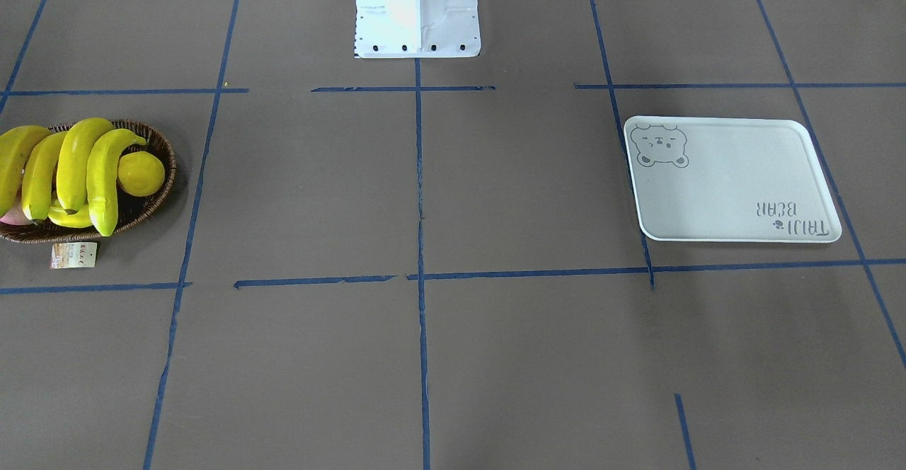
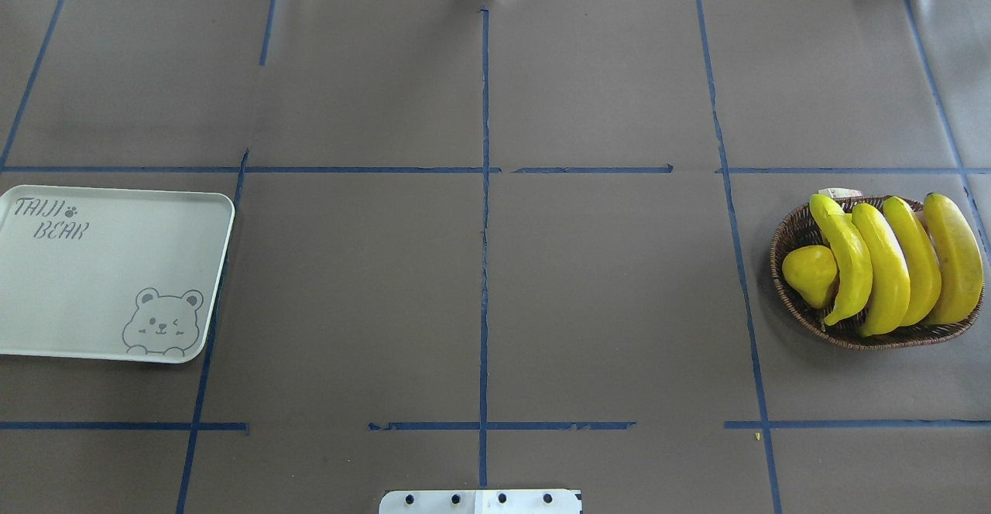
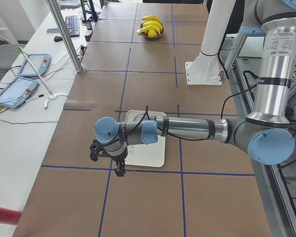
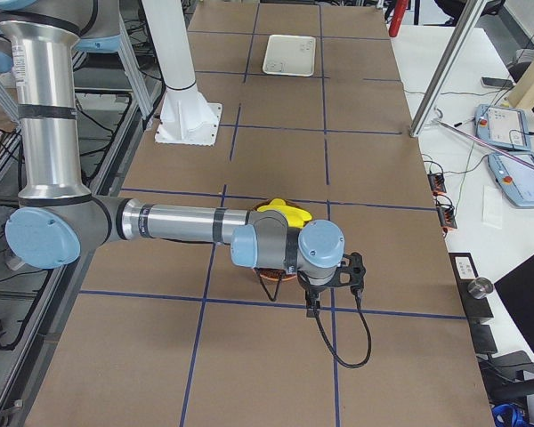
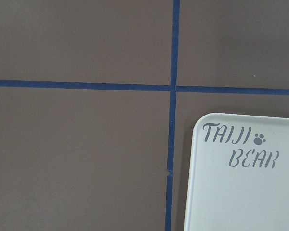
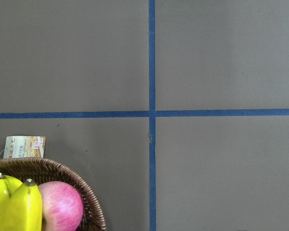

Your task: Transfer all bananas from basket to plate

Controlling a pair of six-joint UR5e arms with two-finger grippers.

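Several long yellow bananas point(image 2: 890, 266) lie side by side in the brown wicker basket point(image 2: 777, 255) at the table's right. They also show in the front view point(image 1: 74, 165). The white plate point(image 2: 101, 282) with the bear drawing lies bare at the table's left; the left wrist view shows its lettered corner point(image 5: 241, 192). My left gripper point(image 3: 108, 159) hangs above the plate's outer end. My right gripper point(image 4: 334, 286) hangs above the basket's outer side. Both show only in the side views, so I cannot tell whether they are open or shut.
A round yellow pear point(image 2: 809, 274) lies in the basket beside the bananas, and a pink apple point(image 6: 60, 207) shows under them. A paper tag point(image 1: 73, 255) lies by the basket. Blue tape lines cross the brown table. The white robot base point(image 1: 417, 10) stands mid-table.
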